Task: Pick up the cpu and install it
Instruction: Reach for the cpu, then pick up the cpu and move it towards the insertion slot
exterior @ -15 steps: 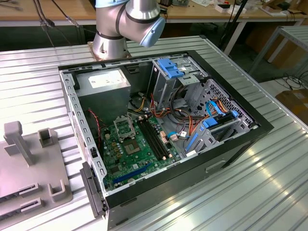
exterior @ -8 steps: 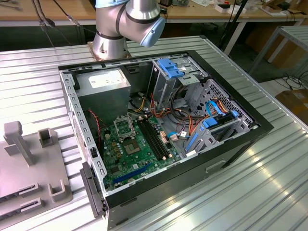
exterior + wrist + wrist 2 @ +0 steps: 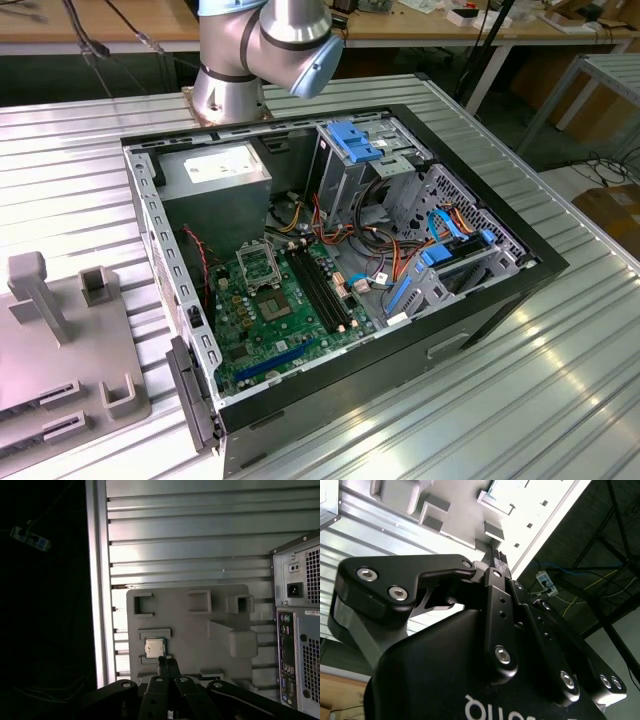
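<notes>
Jaws of the gripper [image 3: 167,662] are pressed together and hold nothing, near the cpu [image 3: 154,647], which lies flat in a recess of the grey tray [image 3: 220,610] on the ribbed counter [image 3: 200,540], beside the computer case [image 3: 298,630].

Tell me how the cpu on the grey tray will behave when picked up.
Likely stiff and light: the cpu is a small flat metal-topped square. Possibly slippery, since its top shines. Lying flat in a recess of the grey tray, it shouldn't roll.
</notes>
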`<state>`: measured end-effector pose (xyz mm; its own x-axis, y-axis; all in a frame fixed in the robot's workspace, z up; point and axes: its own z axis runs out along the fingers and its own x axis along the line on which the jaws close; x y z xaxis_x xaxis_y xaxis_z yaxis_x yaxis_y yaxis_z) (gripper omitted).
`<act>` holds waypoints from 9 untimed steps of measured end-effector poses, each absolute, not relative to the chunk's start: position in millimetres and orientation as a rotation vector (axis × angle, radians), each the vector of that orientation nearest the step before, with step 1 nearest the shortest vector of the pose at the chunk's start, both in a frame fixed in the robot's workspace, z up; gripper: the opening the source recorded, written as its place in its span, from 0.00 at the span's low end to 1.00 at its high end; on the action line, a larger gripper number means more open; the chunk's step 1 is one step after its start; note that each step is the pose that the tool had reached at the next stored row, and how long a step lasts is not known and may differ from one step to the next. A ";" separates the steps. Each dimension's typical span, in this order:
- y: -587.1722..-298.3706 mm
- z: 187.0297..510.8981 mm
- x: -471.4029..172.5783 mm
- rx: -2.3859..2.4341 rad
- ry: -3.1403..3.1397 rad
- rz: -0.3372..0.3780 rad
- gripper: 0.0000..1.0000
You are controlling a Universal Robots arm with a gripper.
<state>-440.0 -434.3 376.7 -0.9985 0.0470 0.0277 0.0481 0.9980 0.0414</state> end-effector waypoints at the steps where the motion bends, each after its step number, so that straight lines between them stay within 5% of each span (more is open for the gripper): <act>1: -434.3 375.8 -441.0 -0.065 -3.113 -0.065 0.11; 9: -434.2 373.5 -446.3 -0.051 -3.113 -0.066 0.11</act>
<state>-446.3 -434.2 373.5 -0.9991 0.0323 0.0278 0.0335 0.9986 0.0420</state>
